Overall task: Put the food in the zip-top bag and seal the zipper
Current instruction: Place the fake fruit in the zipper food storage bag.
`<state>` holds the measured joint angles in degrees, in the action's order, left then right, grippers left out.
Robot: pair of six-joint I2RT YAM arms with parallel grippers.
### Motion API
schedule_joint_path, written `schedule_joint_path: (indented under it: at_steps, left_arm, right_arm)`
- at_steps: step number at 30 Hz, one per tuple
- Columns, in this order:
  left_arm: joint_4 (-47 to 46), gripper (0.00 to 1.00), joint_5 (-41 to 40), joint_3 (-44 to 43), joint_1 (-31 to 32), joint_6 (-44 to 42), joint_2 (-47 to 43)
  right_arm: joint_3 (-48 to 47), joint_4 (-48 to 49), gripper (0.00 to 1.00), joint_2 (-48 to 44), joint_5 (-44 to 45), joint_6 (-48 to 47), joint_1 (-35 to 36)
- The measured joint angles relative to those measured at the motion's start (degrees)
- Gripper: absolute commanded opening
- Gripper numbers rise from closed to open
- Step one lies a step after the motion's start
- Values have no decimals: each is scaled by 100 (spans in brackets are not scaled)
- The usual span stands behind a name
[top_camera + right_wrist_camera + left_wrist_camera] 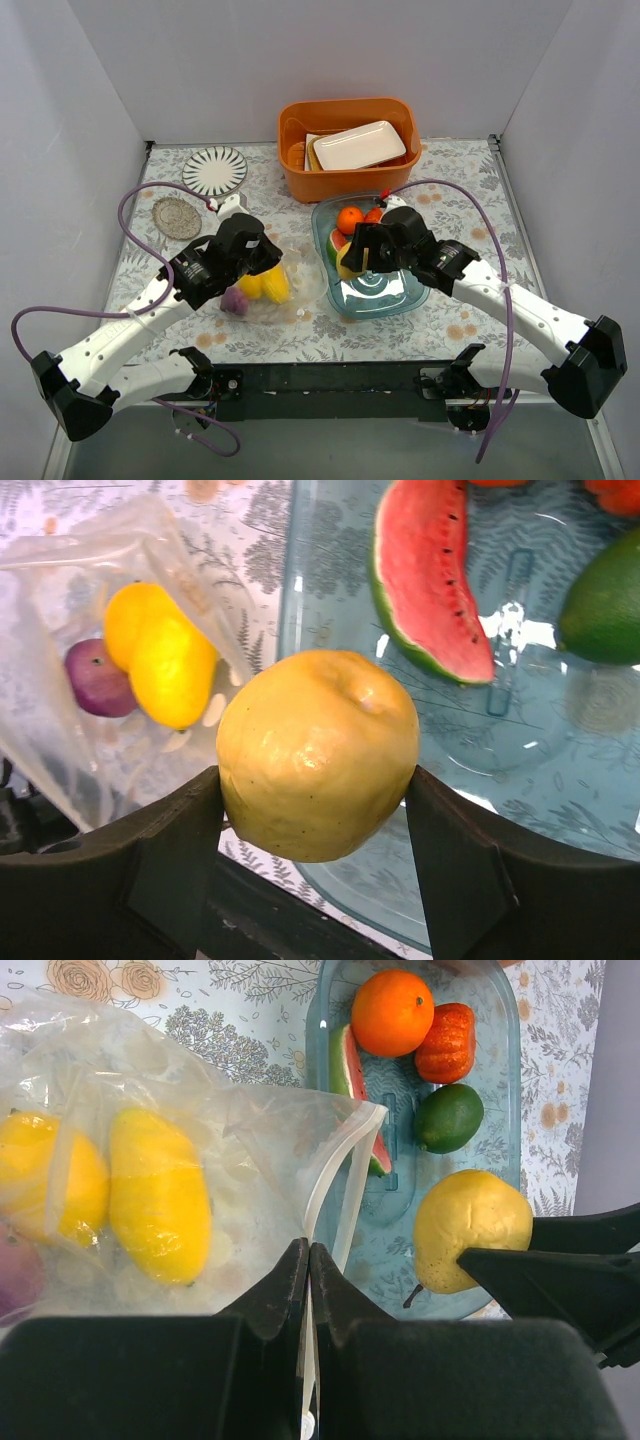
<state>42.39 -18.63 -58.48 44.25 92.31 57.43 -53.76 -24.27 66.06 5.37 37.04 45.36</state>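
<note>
My left gripper is shut on the whitish zipper strip at the mouth of the clear zip-top bag, which lies left of the blue-tinted tray. Two yellow lemons and a purple onion lie inside the bag. My right gripper is shut on a yellow pear and holds it above the tray's near left edge, beside the bag's mouth. An orange, red tomato, dark green fruit and watermelon slice lie in the tray.
An orange bin holding a white dish stands behind the tray. A striped plate and a round coaster lie at the back left. White walls close in three sides.
</note>
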Motion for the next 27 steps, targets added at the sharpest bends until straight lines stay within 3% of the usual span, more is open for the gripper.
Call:
schedule_joint_path:
  at_steps: [10,27]
  left_arm:
    - [-37,0,7,52,0,2,-33]
    - [2,0,125,15,0,-129,-35]
  right_arm:
    - [-348,699,38,210,-741,-114,267]
    - [-765,949,38,1615,-1266,-428,844]
